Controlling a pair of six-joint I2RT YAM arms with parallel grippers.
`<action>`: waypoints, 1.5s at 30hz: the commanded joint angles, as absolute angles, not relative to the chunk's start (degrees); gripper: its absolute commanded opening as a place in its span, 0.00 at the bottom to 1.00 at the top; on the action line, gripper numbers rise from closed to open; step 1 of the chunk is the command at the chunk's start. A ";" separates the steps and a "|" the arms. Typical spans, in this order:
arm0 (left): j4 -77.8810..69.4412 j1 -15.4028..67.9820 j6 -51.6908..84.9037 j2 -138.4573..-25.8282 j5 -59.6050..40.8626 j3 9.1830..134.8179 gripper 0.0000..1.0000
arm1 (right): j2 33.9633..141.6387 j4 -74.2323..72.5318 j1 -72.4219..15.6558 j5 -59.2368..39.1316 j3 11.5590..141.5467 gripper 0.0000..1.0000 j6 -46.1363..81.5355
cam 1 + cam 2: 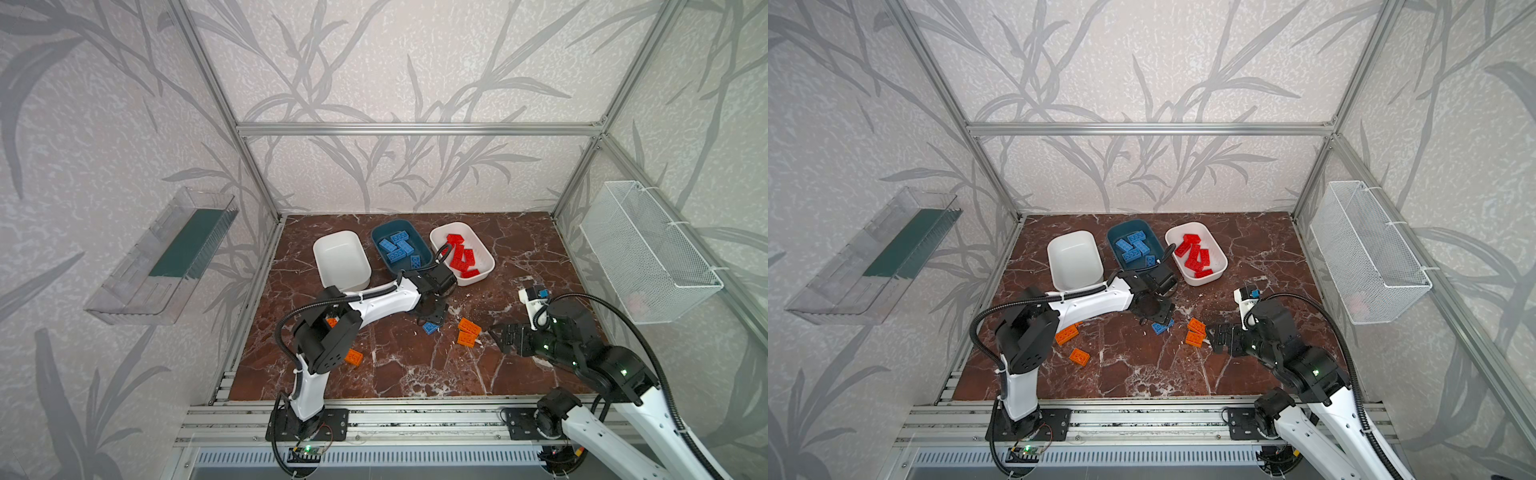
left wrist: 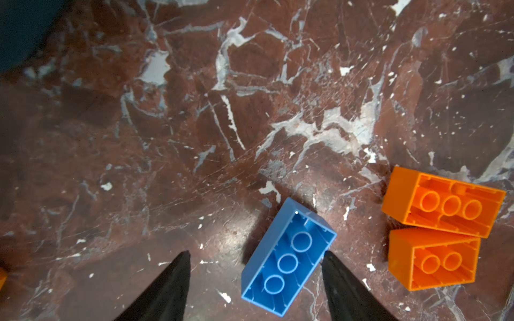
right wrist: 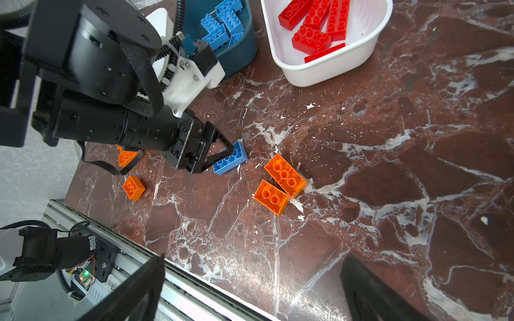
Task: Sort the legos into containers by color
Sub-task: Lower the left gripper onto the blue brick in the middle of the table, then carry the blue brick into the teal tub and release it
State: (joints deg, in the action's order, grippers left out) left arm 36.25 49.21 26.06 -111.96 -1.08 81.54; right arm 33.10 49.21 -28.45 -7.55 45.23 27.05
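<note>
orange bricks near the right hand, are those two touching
Touching. The left wrist view shows the longer orange brick meeting the shorter orange brick edge to edge, no gap.

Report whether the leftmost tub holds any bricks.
Empty. In both top views the leftmost tub shows only its bare white floor; the orange bricks lie on the table.

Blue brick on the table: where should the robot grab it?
By its two long side walls, coming straight down from above. The blue brick lies flat, hollow side up, so those walls are smooth, parallel and free. The left gripper hangs over it with fingers open, but the brick sits slanted between them, so a wrist turn would probably square the grip.
</note>
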 commanded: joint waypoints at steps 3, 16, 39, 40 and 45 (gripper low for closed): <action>32.55 49.70 23.40 -112.36 -4.69 79.90 0.74 | 31.97 53.15 -28.39 -6.73 45.82 0.99 28.50; 31.05 52.45 22.41 -112.11 -4.51 75.60 0.74 | 33.24 54.05 -28.39 -6.00 46.58 0.99 28.57; 40.76 48.72 22.92 -111.95 2.95 84.90 0.18 | 38.32 49.83 -28.39 -6.37 47.72 0.99 26.29; 41.01 47.73 23.38 -110.71 3.48 85.69 0.18 | 38.88 49.22 -28.34 -6.49 47.72 0.99 26.15; 44.37 38.64 25.19 -109.82 3.26 94.49 0.19 | 43.25 45.12 -28.39 -7.80 47.72 0.99 25.21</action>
State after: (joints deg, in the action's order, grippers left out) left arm 40.97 43.24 24.05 -112.14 0.71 89.03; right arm 41.36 48.62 -28.45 -6.70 46.15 26.65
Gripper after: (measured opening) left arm 0.288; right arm 0.991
